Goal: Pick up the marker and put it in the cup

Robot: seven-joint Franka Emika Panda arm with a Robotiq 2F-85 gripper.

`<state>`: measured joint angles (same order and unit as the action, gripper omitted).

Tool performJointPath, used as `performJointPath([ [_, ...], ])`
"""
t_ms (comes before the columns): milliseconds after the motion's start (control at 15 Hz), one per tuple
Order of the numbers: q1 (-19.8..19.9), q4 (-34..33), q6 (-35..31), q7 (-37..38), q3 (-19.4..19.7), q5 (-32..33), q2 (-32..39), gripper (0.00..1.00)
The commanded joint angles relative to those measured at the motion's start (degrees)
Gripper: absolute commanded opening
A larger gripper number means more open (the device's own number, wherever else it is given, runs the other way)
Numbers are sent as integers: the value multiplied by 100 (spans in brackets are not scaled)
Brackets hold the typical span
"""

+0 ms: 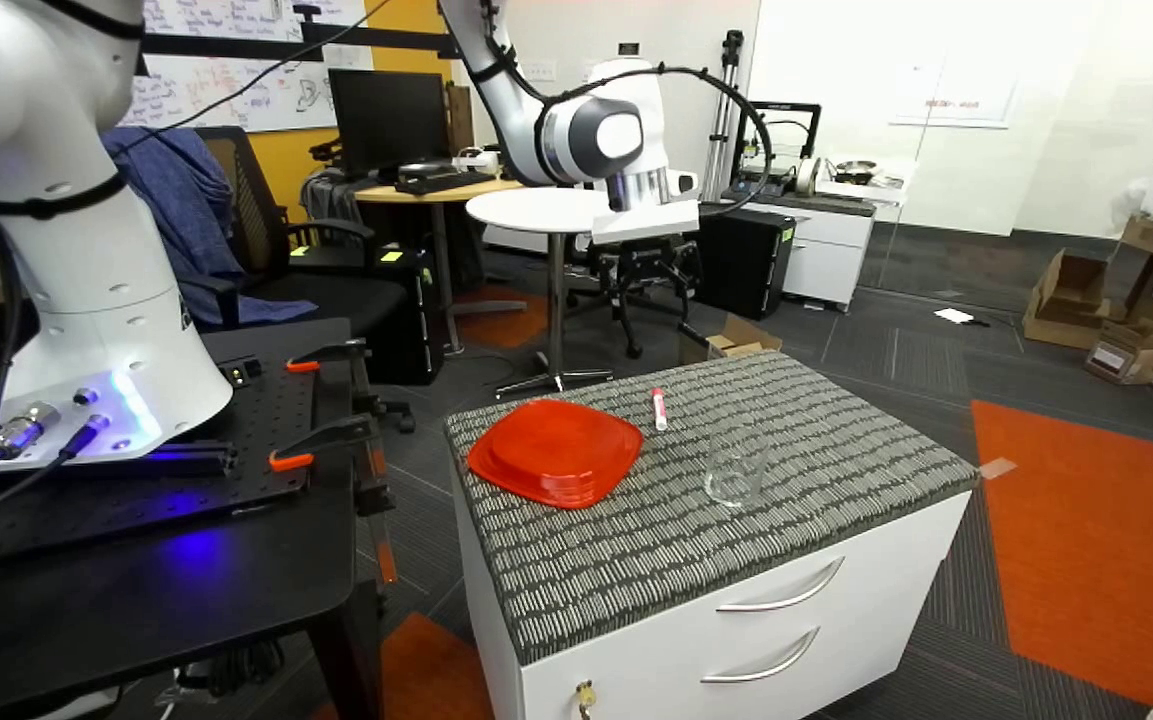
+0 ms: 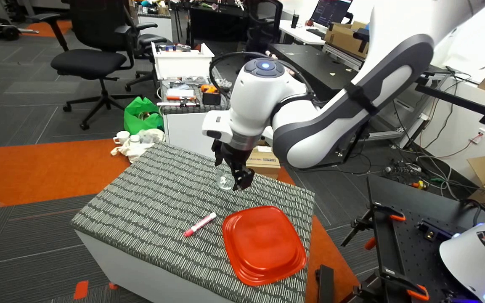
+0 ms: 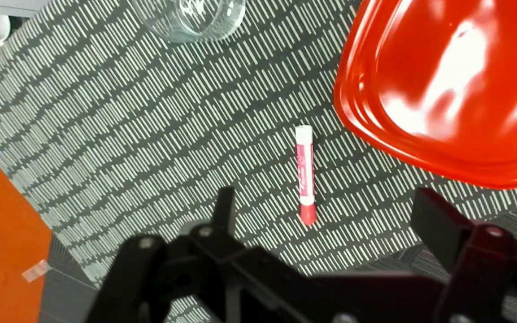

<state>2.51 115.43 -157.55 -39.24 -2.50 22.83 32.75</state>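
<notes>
The marker, white and pink with a red end, lies on the patterned cabinet top in both exterior views (image 1: pixel 659 409) (image 2: pixel 200 224) and in the wrist view (image 3: pixel 305 175). The clear cup stands on the same top (image 1: pixel 734 470); a gripper finger overlaps it in an exterior view (image 2: pixel 224 181), and it is cut by the top edge of the wrist view (image 3: pixel 195 27). My gripper is open and empty, held above the cabinet top (image 2: pixel 230 169). In the wrist view the marker's red end shows between the spread fingers (image 3: pixel 324 197), apart from them and below.
A wide red bowl (image 1: pixel 556 450) (image 2: pixel 263 244) (image 3: pixel 352 107) lies beside the marker. The cabinet top (image 2: pixel 141 202) ends at open edges above the floor. A black table (image 1: pixel 266 580) with orange-tipped clamps stands at the robot's base. Another cabinet with tools stands behind (image 2: pixel 183 115).
</notes>
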Motion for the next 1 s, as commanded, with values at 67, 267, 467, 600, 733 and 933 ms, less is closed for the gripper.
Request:
performJointPath([
  [67,72,-691,42,-119,-211,-231,723,100],
  [267,22,-1135,148,-132,-219,-194,1173,100],
  [467,-60,-1628,285,-88,-157,-150,1626,100],
  [600,-112,-1988,407,-41,-116,-146,1931,100],
  [733,-153,-2361,577,-8,-100,-166,2225,100],
  [933,-177,-2868,968,-25,-135,-224,2597,100],
])
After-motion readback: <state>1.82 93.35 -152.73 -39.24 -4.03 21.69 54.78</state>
